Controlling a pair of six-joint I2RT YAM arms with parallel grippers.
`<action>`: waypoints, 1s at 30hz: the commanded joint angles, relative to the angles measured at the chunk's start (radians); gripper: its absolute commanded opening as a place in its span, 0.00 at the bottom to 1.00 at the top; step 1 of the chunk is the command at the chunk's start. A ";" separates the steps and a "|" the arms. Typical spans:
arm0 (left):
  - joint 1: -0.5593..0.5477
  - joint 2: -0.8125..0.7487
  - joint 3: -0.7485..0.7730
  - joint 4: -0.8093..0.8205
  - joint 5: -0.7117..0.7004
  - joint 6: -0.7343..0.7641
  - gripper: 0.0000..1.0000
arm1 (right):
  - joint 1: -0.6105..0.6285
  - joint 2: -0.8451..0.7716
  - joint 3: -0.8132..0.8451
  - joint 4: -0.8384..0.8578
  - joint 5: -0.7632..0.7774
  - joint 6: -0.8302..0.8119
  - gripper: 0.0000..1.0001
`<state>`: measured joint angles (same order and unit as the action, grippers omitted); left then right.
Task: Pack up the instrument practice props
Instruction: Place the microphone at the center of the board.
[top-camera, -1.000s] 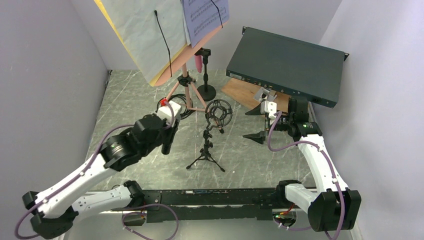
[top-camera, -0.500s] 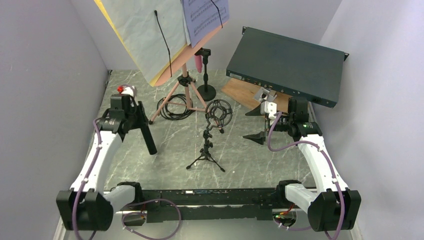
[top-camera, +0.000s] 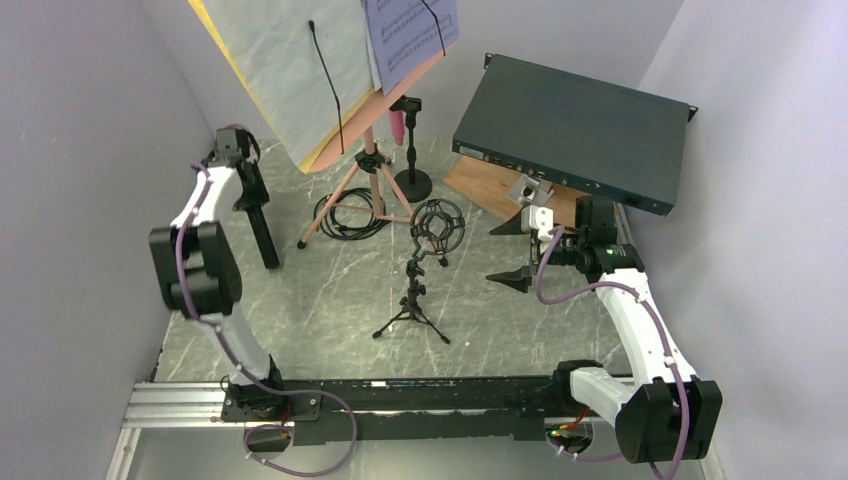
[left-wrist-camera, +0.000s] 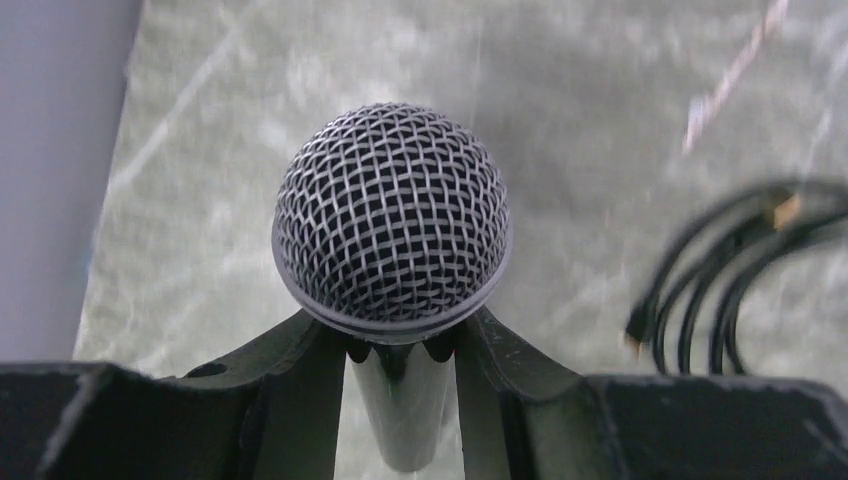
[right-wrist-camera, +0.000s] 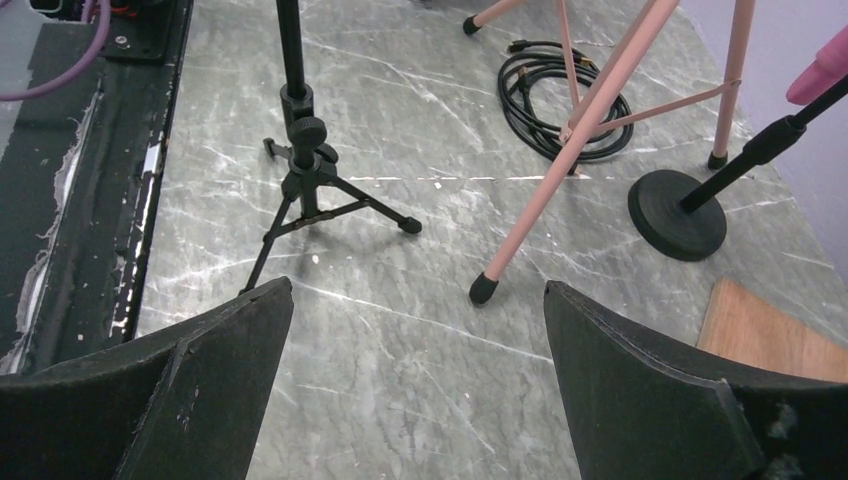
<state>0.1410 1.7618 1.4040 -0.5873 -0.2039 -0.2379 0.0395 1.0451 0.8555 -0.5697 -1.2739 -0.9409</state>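
Black microphone (left-wrist-camera: 392, 225) is pinched in my left gripper (left-wrist-camera: 400, 340), above the table (top-camera: 330, 300) at its far-left side by the wall (top-camera: 90, 150). My right gripper (right-wrist-camera: 417, 292) hangs spread wide near the small mic stand (right-wrist-camera: 300, 150).

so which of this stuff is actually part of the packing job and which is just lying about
To pack:
pink music stand
sheet-music pages
black microphone
pink microphone
round-base mic stand
tripod mic holder

Lying about:
dark teal rack box
wooden board
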 joint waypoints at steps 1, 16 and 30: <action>0.034 0.270 0.329 -0.097 0.035 0.050 0.09 | -0.004 -0.016 0.010 -0.006 -0.064 -0.039 0.99; 0.040 0.692 0.782 -0.150 0.147 0.162 0.65 | -0.003 0.013 0.027 -0.061 -0.049 -0.093 0.99; 0.061 0.338 0.387 0.047 0.302 0.087 0.96 | -0.003 0.019 0.031 -0.077 -0.045 -0.108 0.99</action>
<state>0.1959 2.2856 1.9018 -0.6476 -0.0032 -0.1249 0.0399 1.0676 0.8555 -0.6468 -1.2842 -1.0073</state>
